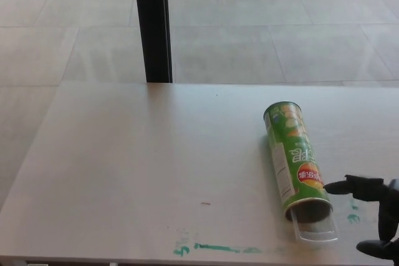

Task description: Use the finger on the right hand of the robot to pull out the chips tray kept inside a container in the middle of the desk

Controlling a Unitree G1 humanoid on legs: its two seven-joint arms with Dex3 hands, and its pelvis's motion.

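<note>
Approach phase: right hand (374,216) entering at right edge of tabletop (137,166), low in head view, only partly in frame. Fingers (349,187) spread apart, holding nothing; upper one pointing left with tip touching or just short of green chips container (297,161) near its open end, contact not resolvable; lower digit near front right corner, clear of everything. Left hand not visible. Container lying on its side on right half of tabletop rather than dead centre, closed end toward far edge, open mouth toward front edge, axis tilted slightly so mouth sits further right. Clear plastic chips tray (315,228) partly protruding from mouth, lip resting on tabletop just short of front edge; remainder hidden inside tube. Contents of tray not readable: transparent plastic, dark tube interior behind it, no chips discernible. Judged status: pull not begun, tray mostly housed, hand not yet on tray. Next move, as estimate: bring one fingertip down and leftward to exposed tray lip, hook over or into its open end, then draw along tube axis toward front edge. Cautions: round tube free to roll or slide if pushed sideways; little tabletop left ahead of tray, so overshoot off front edge possible. Green marker scribbles (215,248) along front edge and near right hand, irrelevant to task
</note>
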